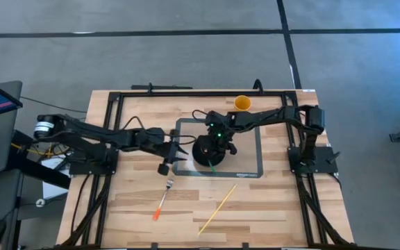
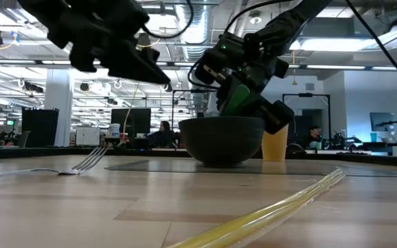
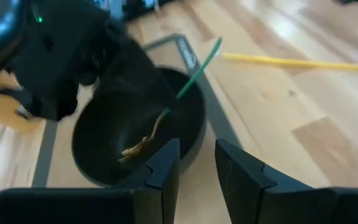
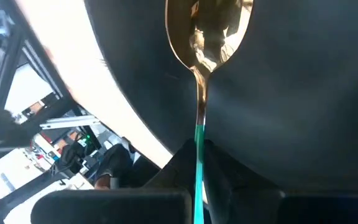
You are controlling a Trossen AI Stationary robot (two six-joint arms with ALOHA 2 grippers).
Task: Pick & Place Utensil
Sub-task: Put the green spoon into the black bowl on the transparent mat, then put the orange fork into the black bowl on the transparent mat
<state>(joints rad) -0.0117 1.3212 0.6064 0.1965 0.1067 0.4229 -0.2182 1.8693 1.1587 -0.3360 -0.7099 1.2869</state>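
Observation:
A spoon with a gold head (image 4: 207,31) and a green handle (image 3: 197,70) lies in the black bowl (image 1: 201,154), its handle leaning out over the rim. My right gripper (image 4: 199,155) reaches in from the table's far right and hangs over the bowl (image 2: 219,138), shut on the spoon. My left gripper (image 3: 196,163) is open and hovers just left of the bowl, near the grey mat's left edge (image 1: 179,149), touching nothing. A fork with an orange handle (image 1: 162,201) lies flat on the wood near the front. My right gripper pinches the spoon's green handle (image 4: 199,146) between its two fingers, part-way along, so the handle's free end runs on past the fingers. The fingers come from above, slanting down from the far right. The gold head rests on the bowl's inner wall (image 4: 291,93).
An orange cup (image 1: 242,103) stands beyond the mat at the table's far side. A long yellow stick (image 1: 217,208) lies slantwise on the near wood, right of the fork (image 2: 88,162). A black frame runs round the table's edges. People sit in the room beyond.

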